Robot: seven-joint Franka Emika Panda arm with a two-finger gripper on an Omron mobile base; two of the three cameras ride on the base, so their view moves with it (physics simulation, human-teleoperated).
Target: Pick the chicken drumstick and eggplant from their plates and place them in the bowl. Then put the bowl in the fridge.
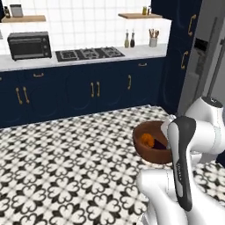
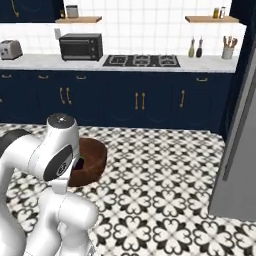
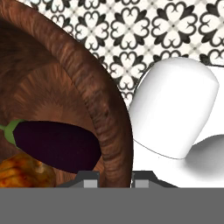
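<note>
Bowl (image 3: 94, 100) of dark reddish-brown wood, clamped at its rim between the narrowly set fingertips of the gripper (image 3: 116, 178), one tip inside the wall and one outside. Carried clear of the black-and-white patterned floor (image 1: 66, 176), just ahead of the white arm (image 1: 184, 167). Inside, low against the wall: eggplant (image 3: 54, 146), dark purple with a green stem cap, lying lengthwise. Touching it at the nearer side: chicken drumstick (image 3: 24, 173), orange-brown, partly cut off by the edge of the hand view. Seen from the left base view as a patch of orange beside a sliver of purple in the bowl's hollow. Seen from the right base view with the eggplant partly visible, rim half behind the arm's upper joint. Farther right: fridge (image 2: 240, 150), tall and grey, well apart from the bowl, black dispenser panel (image 1: 201, 45) on its door. Along the far wall: navy cabinets (image 2: 140, 100) with gold handles under a pale countertop (image 2: 45, 62). On top, left to right: toaster (image 2: 10, 49), dark toaster oven (image 2: 81, 46), gas hob (image 2: 141, 60), two bottles (image 2: 195, 48), a cup of utensils (image 2: 228, 50). Above, wooden shelves (image 2: 79, 20) on white tile.
</note>
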